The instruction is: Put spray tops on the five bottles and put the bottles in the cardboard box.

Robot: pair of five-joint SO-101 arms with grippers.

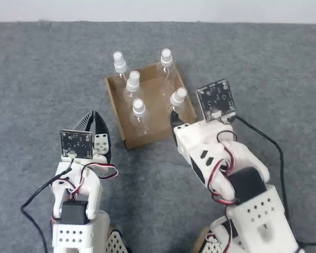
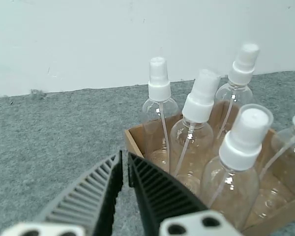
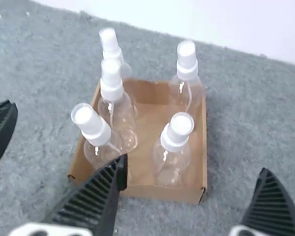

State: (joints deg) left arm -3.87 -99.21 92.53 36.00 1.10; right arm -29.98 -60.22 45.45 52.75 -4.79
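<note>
The cardboard box (image 1: pixel 117 110) sits at the table's middle with clear bottles in it, each with a white spray top. One bottle (image 1: pixel 139 112) is near the front left and one bottle (image 1: pixel 177 98) near the front right. Another bottle (image 1: pixel 166 59) stands at the back right and a fourth bottle (image 1: pixel 132 83) left of centre. A fifth bottle (image 1: pixel 119 63) stands at the back left corner; I cannot tell whether it is inside the rim. My right gripper (image 3: pixel 191 167) is open wide at the box's front right corner, holding nothing. My left gripper (image 2: pixel 124 157) is shut and empty, off the box's front left.
Grey carpet-like cloth (image 1: pixel 263 68) covers the table, with free room on both sides of the box. A pale wall (image 2: pixel 88 39) rises behind. The left arm's dark finger (image 3: pixel 0 128) shows at the right wrist view's edge.
</note>
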